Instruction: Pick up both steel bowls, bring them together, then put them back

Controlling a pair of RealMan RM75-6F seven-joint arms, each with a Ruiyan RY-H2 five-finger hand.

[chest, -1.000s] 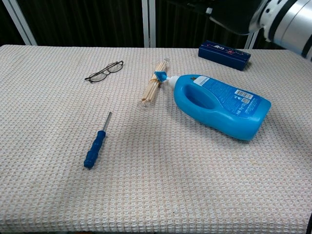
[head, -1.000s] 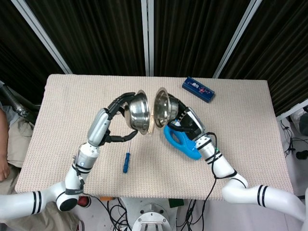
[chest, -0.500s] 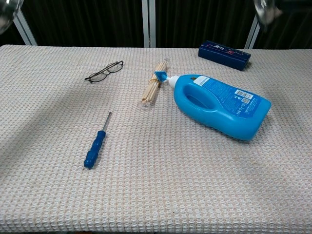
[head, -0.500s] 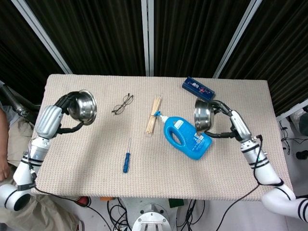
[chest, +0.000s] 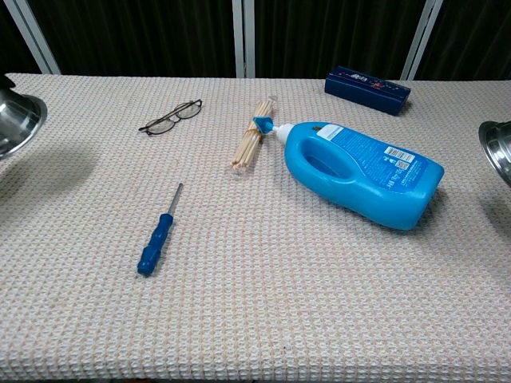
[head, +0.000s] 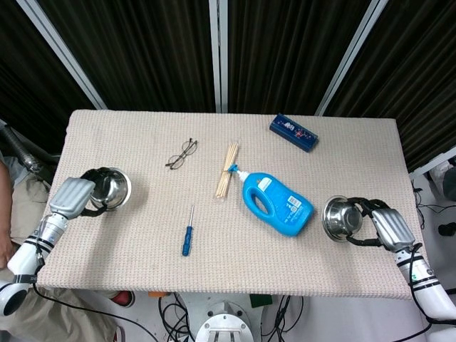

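Note:
Near the table's left edge my left hand (head: 77, 198) grips a steel bowl (head: 108, 189), mouth down and inward, low over the cloth; the chest view shows this left bowl (chest: 16, 121) at its left edge. On the right side my right hand (head: 385, 224) holds the other steel bowl (head: 340, 218), also mouth down and inward, and low; only the rim of this right bowl (chest: 498, 149) shows in the chest view. Whether either bowl touches the table I cannot tell. Both hands stay outside the chest view, but for a fingertip of the left one.
Between the bowls lie a blue detergent bottle (head: 276, 204) on its side, a bundle of wooden sticks (head: 227, 169), a blue-handled screwdriver (head: 187, 231) and glasses (head: 181, 154). A dark blue box (head: 293, 132) sits at the back right. The table (head: 228, 271) has a beige woven cover.
A second ago the two bowls were held close together above the table's centre. Both arms have since swung outward and down, carrying each bowl to its own side.

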